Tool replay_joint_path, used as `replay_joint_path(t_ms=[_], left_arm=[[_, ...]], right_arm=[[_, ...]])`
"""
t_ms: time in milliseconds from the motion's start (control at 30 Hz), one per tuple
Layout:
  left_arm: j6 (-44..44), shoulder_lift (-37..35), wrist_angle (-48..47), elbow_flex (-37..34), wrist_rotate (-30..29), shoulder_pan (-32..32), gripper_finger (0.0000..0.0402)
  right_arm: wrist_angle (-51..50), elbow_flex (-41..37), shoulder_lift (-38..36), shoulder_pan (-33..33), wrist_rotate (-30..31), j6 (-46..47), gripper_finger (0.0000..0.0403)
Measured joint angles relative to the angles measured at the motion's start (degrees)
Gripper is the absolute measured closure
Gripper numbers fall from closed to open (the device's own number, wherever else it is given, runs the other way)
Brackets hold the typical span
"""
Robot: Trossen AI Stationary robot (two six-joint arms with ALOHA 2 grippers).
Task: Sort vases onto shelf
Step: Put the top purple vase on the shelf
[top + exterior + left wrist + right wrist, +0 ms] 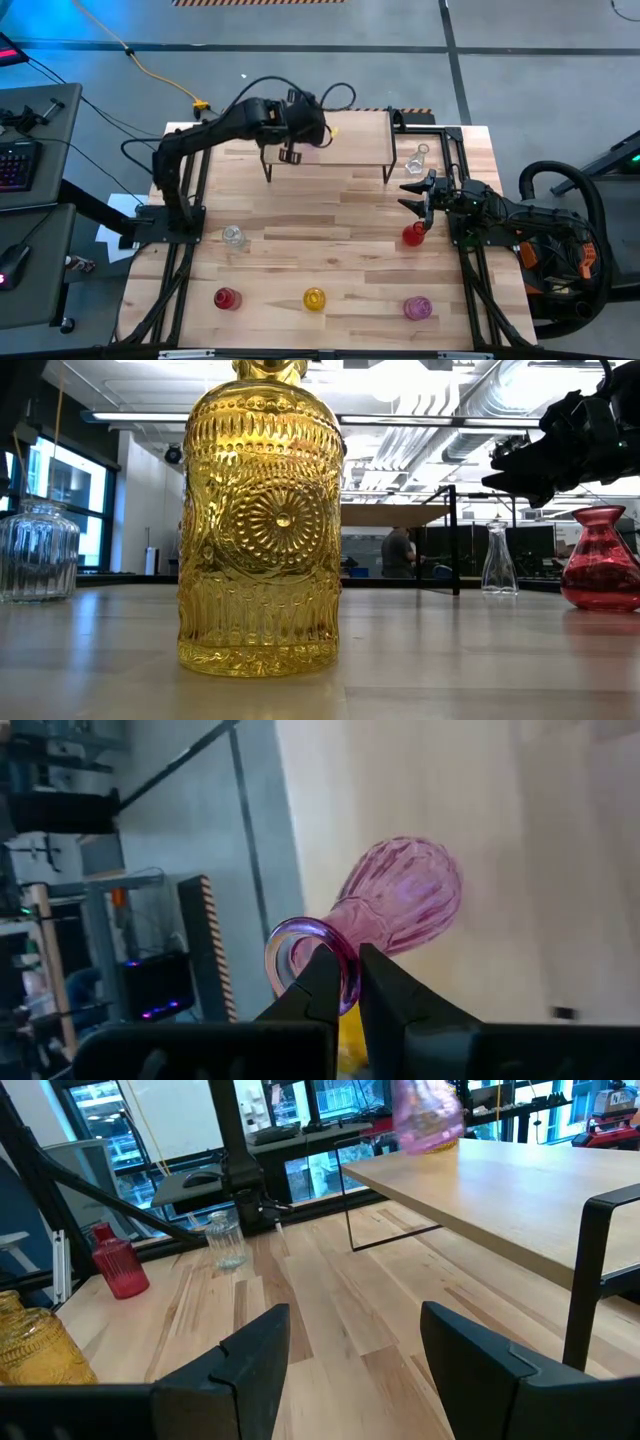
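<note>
- One pink vase [400, 905] is pinched by its rim in the left gripper [345, 982], over the shelf [355, 140] near its left back part
- Right gripper [345, 1360] stands wide and holds nothing, beside the red vase [414, 234] near the table's right edge
- Judged step: placing; the next move needs lowering the vase upright before letting go
</note>
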Motion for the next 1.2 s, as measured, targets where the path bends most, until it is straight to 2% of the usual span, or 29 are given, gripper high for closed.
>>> replay_joint_path(t_ms=[367,800,1200], left_arm=[[11.8,0.2,8.7,0.0,2.5,6.2,0.0394],[20.0,1.1,7.0,0.0,10.7,10.8,0.0394],[23.6,1.1,6.0,0.0,14.2,11.5,0.0393]], right_arm=[[0.0,0.0,0.0,0.0,0.0,0.0,0.0194],[0.0,0.0,0.0,0.0,0.0,0.0,0.0194],[0.0,0.0,0.0,0.0,0.0,0.0,0.0194]])
